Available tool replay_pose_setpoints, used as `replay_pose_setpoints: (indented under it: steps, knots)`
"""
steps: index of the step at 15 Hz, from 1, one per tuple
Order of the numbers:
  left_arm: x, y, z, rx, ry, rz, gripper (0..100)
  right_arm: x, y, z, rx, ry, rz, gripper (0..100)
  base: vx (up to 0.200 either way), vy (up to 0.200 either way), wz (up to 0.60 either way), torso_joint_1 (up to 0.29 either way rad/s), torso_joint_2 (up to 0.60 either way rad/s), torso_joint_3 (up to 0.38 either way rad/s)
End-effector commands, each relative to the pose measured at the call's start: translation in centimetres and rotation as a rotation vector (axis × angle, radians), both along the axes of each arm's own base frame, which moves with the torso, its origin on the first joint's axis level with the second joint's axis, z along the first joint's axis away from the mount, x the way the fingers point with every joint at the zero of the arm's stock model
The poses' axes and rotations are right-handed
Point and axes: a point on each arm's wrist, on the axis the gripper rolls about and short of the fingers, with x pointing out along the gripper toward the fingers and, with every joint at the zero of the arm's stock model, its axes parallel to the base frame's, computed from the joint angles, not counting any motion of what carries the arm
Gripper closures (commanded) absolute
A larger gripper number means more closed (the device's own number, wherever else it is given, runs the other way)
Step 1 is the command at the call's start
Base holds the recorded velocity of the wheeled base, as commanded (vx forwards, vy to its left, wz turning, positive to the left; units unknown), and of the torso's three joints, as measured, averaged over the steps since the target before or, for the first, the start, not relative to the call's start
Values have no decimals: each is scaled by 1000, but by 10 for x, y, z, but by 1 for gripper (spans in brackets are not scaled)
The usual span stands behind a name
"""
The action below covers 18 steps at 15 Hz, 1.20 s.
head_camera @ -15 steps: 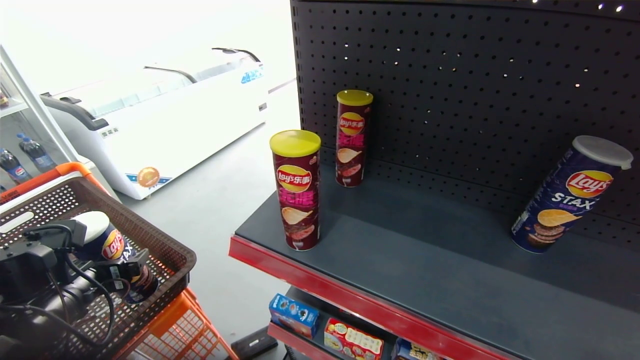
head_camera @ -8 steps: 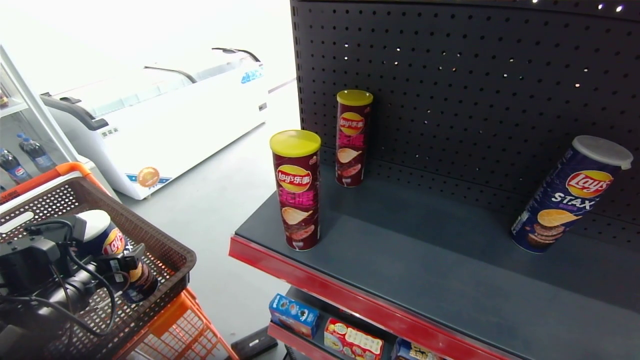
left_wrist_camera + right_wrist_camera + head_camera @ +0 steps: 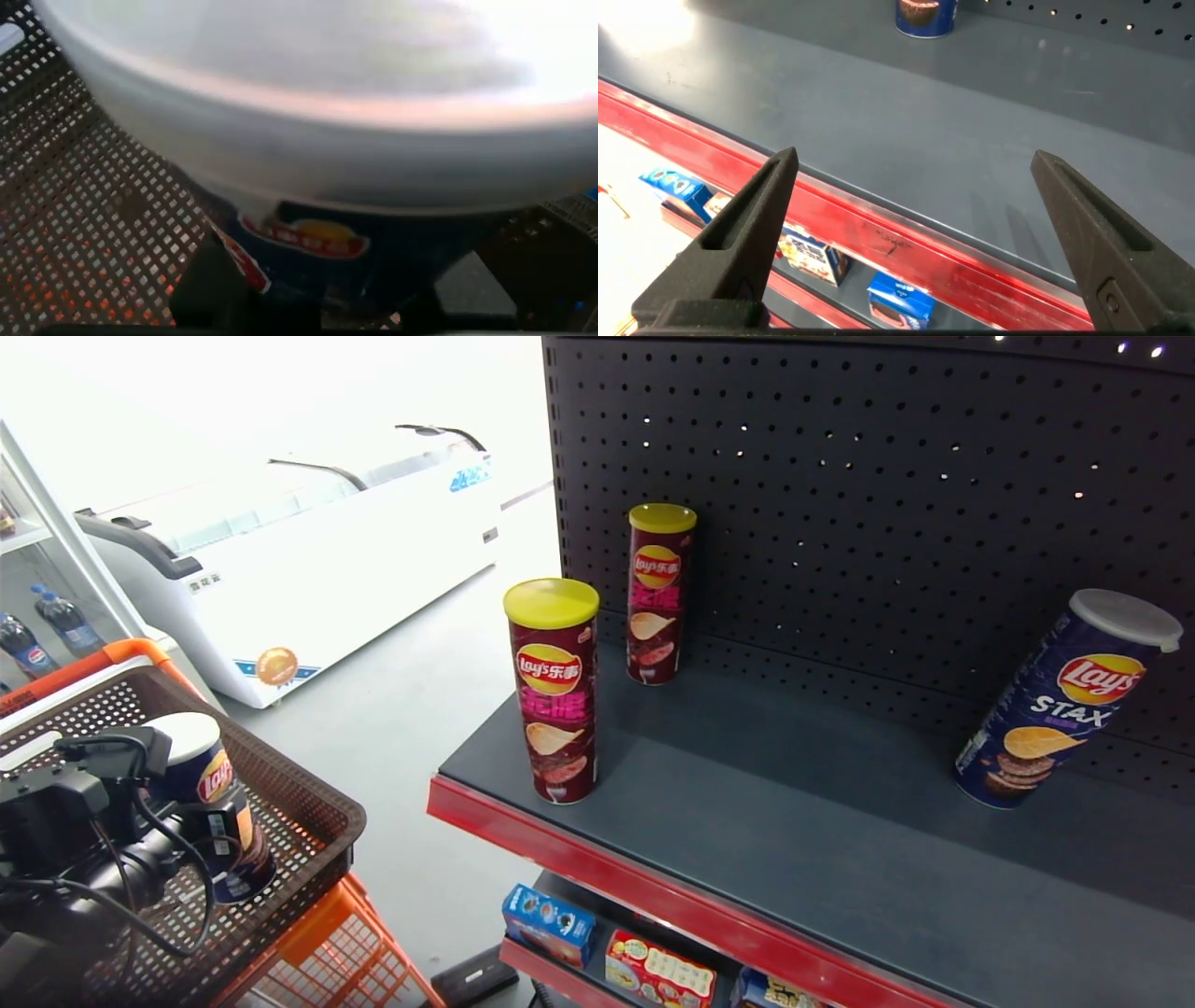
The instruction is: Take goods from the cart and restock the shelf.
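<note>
Three cylindrical cans stand on the matte grey shelf (image 3: 794, 821) before black pegboard (image 3: 887, 476): the front red can (image 3: 553, 691) and the rear red can (image 3: 658, 593), both yellow-lidded, and a blue can at the right. In the cart's brown perforated basket (image 3: 308, 803), the left gripper (image 3: 191, 803) clamps a blue chip can (image 3: 219, 775). The right gripper (image 3: 913, 163) hangs spread wide above the shelf's red edge.

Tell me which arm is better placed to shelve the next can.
Probably left: the left gripper is shut on the blue can in the cart basket, while the right gripper is open and empty by the shelf.
</note>
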Motion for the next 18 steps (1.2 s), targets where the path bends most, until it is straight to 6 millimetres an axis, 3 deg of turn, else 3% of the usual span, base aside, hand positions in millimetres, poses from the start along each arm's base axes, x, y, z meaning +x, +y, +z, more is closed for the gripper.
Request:
replay_pose_setpoints:
  steps: [1,2,4,18]
  knots:
    - [-9,-5,27,38,-93,-34,100,0,0,0,0,-1,1,0,0,0,0,0,0,0]
    - [-13,-6,40,53,-139,-52,100,0,0,0,0,-1,1,0,0,0,0,0,0,0]
    - [-20,-8,45,55,-160,-79,100,0,0,0,0,-1,1,0,0,0,0,0,0,0]
    - [-48,-26,67,78,-245,-146,100,0,0,0,0,-1,1,0,0,0,0,0,0,0]
